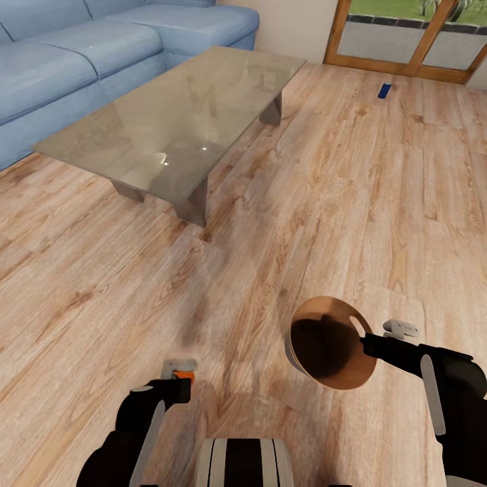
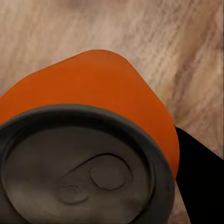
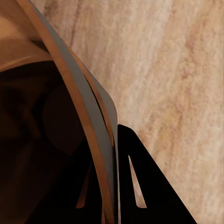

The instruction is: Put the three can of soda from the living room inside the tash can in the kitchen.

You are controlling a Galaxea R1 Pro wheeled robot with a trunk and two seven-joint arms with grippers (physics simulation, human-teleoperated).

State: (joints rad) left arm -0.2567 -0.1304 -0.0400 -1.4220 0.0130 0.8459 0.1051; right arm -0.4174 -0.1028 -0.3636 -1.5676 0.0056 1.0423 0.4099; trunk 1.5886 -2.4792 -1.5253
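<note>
Tash can [image 1: 331,352] on right end effector [image 1: 365,340]; orange soda can [image 2: 93,154] in left end effector [image 1: 181,380]

My head view looks forward and down from above both arms, over the plank floor [image 1: 325,203] to the glass table [image 1: 176,122], sofa [image 1: 81,47] and far doors [image 1: 406,40]. My left wrist view sits very close on an orange can [image 2: 98,93], floor behind. My right wrist view sits close along the bucket's rim [image 3: 88,116]. All three share the floor.
</note>
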